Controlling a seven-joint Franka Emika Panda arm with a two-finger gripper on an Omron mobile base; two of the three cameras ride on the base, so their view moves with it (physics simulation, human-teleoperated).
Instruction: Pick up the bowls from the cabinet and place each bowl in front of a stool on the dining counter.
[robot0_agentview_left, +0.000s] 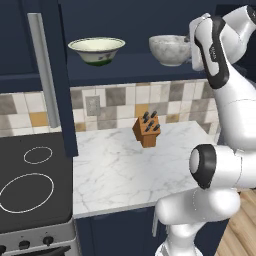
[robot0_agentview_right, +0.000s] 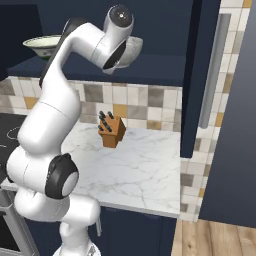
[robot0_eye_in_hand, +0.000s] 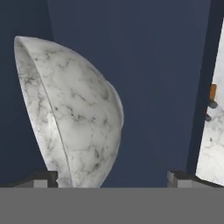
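1. I am looking at a kitchen in dark navy, with a white marble worktop (robot0_agentview_left: 130, 165) under a tiled backsplash (robot0_agentview_left: 115, 102) and an open cabinet (robot0_agentview_left: 125, 67) above it.
2. In the hand view my gripper (robot0_eye_in_hand: 111, 178) has its two fingertips (robot0_eye_in_hand: 41, 179) spread wide apart, and nothing is between them that they pinch.
3. The hand is rolled, so in that view the marbled stone bowl (robot0_eye_in_hand: 76, 118) appears standing on its edge; it lies just before the left fingertip, near it, but I cannot tell if they touch.
4. In the left base view the same grey-white bowl (robot0_agentview_left: 169, 48) stands upright on the cabinet shelf, just beside the white wrist of the arm.
5. The cream bowl with green pattern (robot0_agentview_left: 96, 50) stands on the same shelf, more to the left, apart from the stone bowl.
6. Below, on the worktop, a wooden knife block (robot0_agentview_left: 146, 130) stands tilted near the backsplash.
7. At the left of the worktop is a black cooktop (robot0_agentview_left: 30, 185) with white rings.
8. A long silver bar handle (robot0_agentview_right: 212, 70) is on the open cabinet door.
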